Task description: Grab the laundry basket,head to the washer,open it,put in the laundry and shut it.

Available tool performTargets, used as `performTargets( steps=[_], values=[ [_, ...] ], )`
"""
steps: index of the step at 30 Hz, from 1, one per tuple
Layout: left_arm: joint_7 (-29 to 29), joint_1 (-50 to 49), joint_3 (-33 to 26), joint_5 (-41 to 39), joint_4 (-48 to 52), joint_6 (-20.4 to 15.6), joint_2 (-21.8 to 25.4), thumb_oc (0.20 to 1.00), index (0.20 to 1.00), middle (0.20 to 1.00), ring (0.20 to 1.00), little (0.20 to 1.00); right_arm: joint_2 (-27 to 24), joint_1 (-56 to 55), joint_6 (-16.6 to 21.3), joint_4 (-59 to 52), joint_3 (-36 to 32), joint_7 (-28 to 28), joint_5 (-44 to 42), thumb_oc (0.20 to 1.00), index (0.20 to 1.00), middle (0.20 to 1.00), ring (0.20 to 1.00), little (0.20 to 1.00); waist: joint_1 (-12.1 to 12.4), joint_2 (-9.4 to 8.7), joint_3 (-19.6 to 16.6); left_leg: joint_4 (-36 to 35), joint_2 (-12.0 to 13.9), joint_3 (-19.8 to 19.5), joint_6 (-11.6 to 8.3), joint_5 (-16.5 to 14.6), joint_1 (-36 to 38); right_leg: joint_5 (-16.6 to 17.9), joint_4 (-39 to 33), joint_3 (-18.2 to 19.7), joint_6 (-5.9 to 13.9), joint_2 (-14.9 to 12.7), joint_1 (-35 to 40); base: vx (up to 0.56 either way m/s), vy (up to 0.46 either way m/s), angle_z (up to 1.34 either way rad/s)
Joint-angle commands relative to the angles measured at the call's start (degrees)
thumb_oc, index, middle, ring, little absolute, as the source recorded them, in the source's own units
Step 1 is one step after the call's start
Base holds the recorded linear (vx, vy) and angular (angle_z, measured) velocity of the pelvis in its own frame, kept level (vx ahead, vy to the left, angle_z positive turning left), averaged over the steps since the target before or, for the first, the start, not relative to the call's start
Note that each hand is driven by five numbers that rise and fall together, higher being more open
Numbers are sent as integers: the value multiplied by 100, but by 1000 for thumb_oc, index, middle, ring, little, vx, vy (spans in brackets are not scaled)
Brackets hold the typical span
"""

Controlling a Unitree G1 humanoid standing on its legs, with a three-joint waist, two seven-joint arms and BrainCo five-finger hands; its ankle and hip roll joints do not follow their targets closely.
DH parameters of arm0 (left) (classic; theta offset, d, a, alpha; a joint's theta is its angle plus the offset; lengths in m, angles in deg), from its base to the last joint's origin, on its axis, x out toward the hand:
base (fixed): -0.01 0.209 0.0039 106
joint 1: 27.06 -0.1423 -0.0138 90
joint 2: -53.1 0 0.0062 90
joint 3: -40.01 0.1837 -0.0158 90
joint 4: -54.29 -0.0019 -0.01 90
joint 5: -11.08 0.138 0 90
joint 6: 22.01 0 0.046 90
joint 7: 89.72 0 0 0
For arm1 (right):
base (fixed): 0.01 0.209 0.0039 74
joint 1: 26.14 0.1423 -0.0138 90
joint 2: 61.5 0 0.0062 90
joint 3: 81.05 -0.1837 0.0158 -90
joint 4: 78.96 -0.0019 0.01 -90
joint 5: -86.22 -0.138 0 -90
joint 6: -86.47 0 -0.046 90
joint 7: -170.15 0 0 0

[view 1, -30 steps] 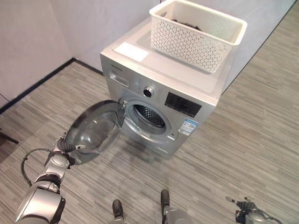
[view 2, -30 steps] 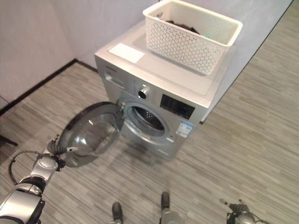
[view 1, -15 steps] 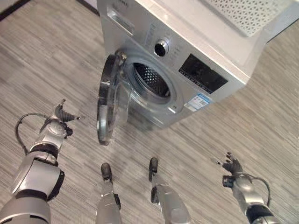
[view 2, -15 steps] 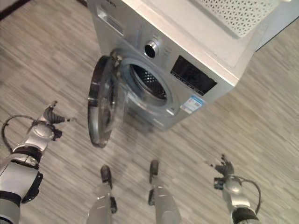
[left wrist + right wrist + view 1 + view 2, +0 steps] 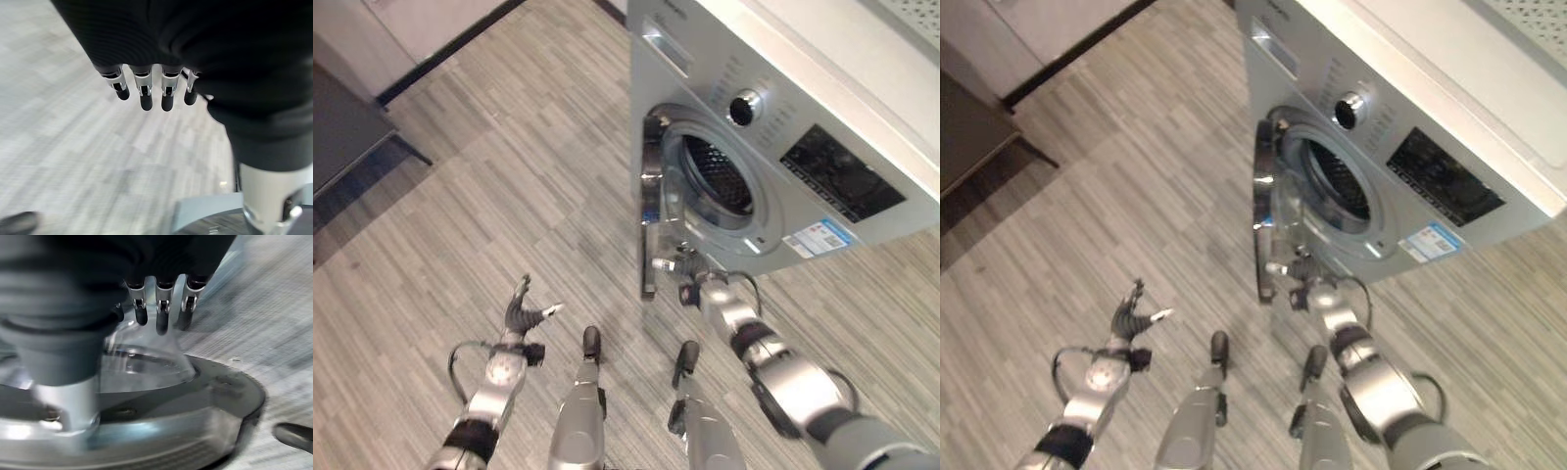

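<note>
The washer stands at the upper right, its front turned toward the lower left, and the floor of grey planks spreads wide and bare to the left of it. The whole view has swung since half a second ago, so the camera has moved: the washer now sits further right and a dark low piece of furniture shows at the left edge by the wall. Of the basket only a perforated corner shows at the top right, on the washer's lid; the laundry inside cannot be seen.

The door hangs open, seen nearly edge-on, its rim pointing down toward the robot, with the drum dark and open behind it. Half a second ago it showed more of its glass face.

The right hand has come up from the lower right and now sits at the door's lower edge; in the right wrist view its fingers are straight, spread over the glass bowl and clamped on nothing. The left hand has dropped away from the door and hovers over bare floor well to the left, fingers straight and apart.
</note>
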Motion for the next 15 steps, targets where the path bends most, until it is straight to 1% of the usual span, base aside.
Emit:
performTargets(
  steps=[1,3,4,5,6,8,9,10,11,14,15],
  values=[
    [-151,564,582,-198,364,-397,150,1000,1000,1000,1000,1000,304,306,222,-52,-24,373,-365,1000,1000,1000,1000,1000,374,185,-240,40,-131,-83,-28,-523,-295,-529,52,62,386,-675,-406,22,-19,30],
    [-263,469,712,-320,559,-419,123,1000,1000,1000,1000,1000,300,379,255,-9,-54,363,-450,1000,1000,1000,1000,1000,534,330,-264,40,-209,-222,-56,-483,-395,-556,52,-106,401,-737,-369,42,-19,27],
    [-291,459,796,-340,570,-415,103,1000,1000,1000,1000,1000,336,400,252,-1,-46,349,-482,1000,1000,1000,1000,1000,573,378,-271,40,-235,-283,-64,-474,-425,-568,52,-169,403,-750,-348,63,-13,42],
    [-354,471,987,-322,546,-396,67,1000,1000,1000,1000,1000,463,368,264,-61,-30,362,-590,1000,1000,1000,1000,1000,637,432,-287,40,-288,-356,-75,-470,-471,-590,52,-257,407,-767,-306,66,-2,57],
    [-374,492,1083,-283,484,-361,42,1000,1000,1000,1000,1000,555,306,259,-114,-42,403,-719,1000,1000,1000,1000,1000,662,445,-298,40,-300,-384,-70,-472,-479,-604,52,-297,405,-780,-269,53,4,71],
    [-373,492,1085,-283,481,-363,41,1000,1000,1000,1000,1000,554,303,258,-117,-42,401,-719,1000,1000,1000,1000,1000,660,446,-300,40,-301,-387,-70,-472,-480,-605,52,-301,406,-780,-267,31,20,33],
    [-385,554,1296,-120,339,-297,2,1000,1000,1000,1000,1000,723,185,261,-191,-33,474,-982,1000,1000,1000,1000,1000,682,455,-317,40,-315,-411,-55,-488,-460,-629,52,-328,412,-799,-199,79,63,9],
    [-412,595,1553,225,208,-207,22,1000,1000,1000,1000,1000,902,116,269,-238,-45,589,-1338,1000,1000,1000,1000,1000,696,447,-333,40,-339,-422,-34,-521,-416,-651,52,-328,424,-813,-136,99,79,6],
    [-454,573,1646,318,163,-156,10,1000,1000,1000,1000,1000,953,79,282,-264,-53,619,-1490,1000,1000,1000,1000,1000,704,441,-344,40,-356,-425,-22,-535,-394,-658,52,-332,432,-824,-107,78,75,9],
    [-479,501,1679,396,59,-106,3,1000,1000,1000,1000,1000,923,60,323,-225,-87,577,-1503,1000,1000,1000,1000,1000,726,439,-367,40,-393,-422,10,-569,-341,-667,52,-343,449,-868,-43,49,50,16],
    [-460,468,1667,416,-97,-65,-31,1000,1000,1000,1000,1000,828,58,288,-122,-90,477,-1283,1000,1000,1000,1000,1000,723,408,-401,42,-431,-432,49,-609,-282,-693,52,-366,460,-913,34,61,61,18]
  ],
)
